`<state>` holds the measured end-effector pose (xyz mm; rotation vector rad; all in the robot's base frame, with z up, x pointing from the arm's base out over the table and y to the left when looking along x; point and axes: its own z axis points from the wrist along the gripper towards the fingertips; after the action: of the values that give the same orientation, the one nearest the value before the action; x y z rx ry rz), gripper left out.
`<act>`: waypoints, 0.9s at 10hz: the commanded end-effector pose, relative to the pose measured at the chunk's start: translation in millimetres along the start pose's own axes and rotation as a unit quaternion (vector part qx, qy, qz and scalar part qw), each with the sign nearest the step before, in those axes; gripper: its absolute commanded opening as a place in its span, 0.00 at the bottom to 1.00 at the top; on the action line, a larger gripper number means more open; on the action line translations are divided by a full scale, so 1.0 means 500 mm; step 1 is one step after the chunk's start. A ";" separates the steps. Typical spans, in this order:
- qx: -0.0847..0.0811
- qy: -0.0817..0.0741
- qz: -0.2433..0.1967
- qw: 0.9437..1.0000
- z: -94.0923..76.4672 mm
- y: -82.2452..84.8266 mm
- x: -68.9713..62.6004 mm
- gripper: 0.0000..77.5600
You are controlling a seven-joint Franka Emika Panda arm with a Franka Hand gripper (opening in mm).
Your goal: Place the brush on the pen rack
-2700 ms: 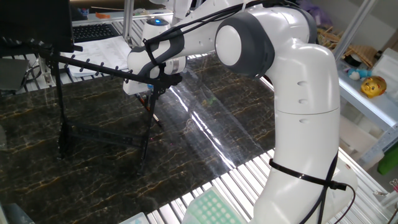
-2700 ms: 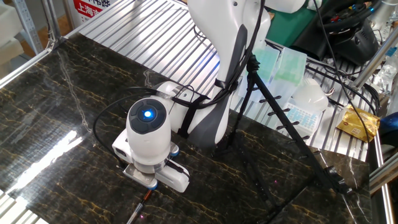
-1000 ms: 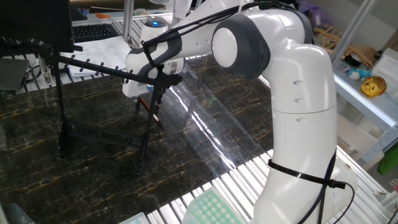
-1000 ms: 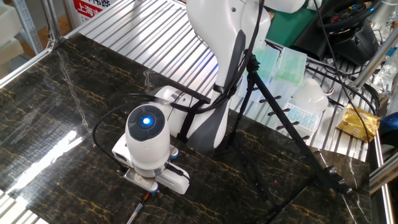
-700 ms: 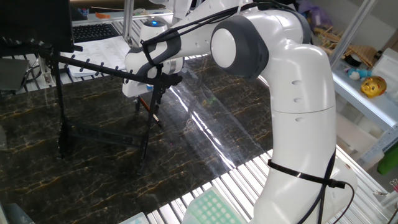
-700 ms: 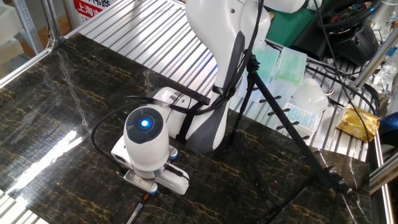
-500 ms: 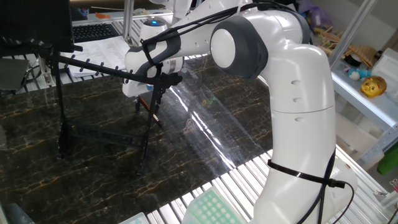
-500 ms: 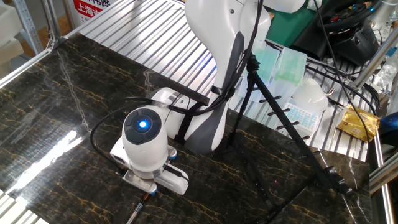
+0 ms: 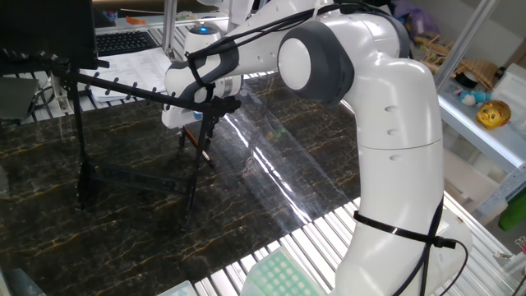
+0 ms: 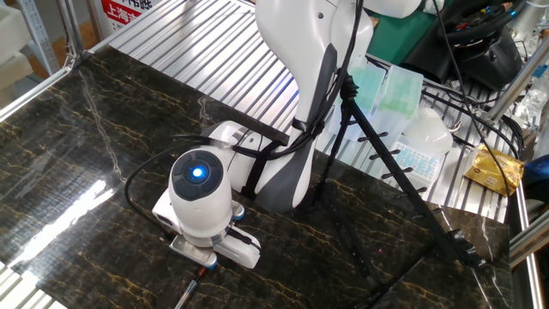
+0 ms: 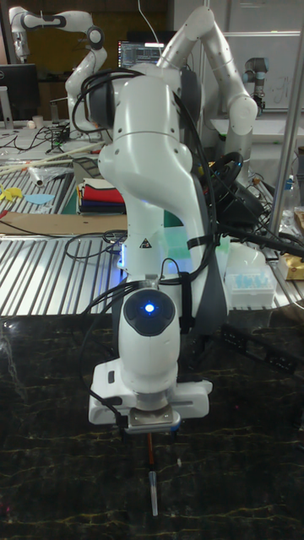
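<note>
1. One fixed view shows, at far left, the black thin-rod pen rack (image 9: 123, 131) standing on a dark marble-patterned tabletop (image 9: 271, 177) with gold veins; its long pegged top bar slants down toward the arm and a low crossbar joins its legs.
2. Behind the rack, papers and a dark keyboard (image 9: 123, 39) lie on a ribbed metal surface.
3. Just behind the rack's near leg, the white two-finger gripper (image 9: 197, 131) points downward and is open over one end of the thin dark-and-red-orange brush (image 9: 200, 148); the brush lies on the marble, beside the rack and not on it.
4. Further right, the arm's white and grey body (image 9: 386, 148) fills the frame; at far right, shelves hold a yellow toy figure (image 9: 493, 113).
5. The other fixed view shows a red-and-white sign (image 10: 129, 13) with Chinese characters at the upper left, too cut off to read, then ribbed aluminium panels (image 10: 206, 51), then the wrist with a glowing blue light (image 10: 198, 172), and at right a gold foil packet (image 10: 493, 170).
6. The tall fixed view shows a lab with a second white robot arm (image 11: 59, 34) at the upper left, a monitor behind, and a small black triangular warning mark (image 11: 144, 245) on the Panda's body; its text is unreadable.
</note>
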<state>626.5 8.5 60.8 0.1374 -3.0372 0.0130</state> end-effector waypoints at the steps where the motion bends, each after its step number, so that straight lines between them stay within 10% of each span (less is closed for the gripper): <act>1: 0.000 0.002 -0.001 1.000 -0.005 -0.001 -0.003 1.00; 9: 0.002 0.006 -0.006 1.000 -0.002 0.001 -0.003 1.00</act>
<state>626.5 9.2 60.7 0.1551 -3.0215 0.0189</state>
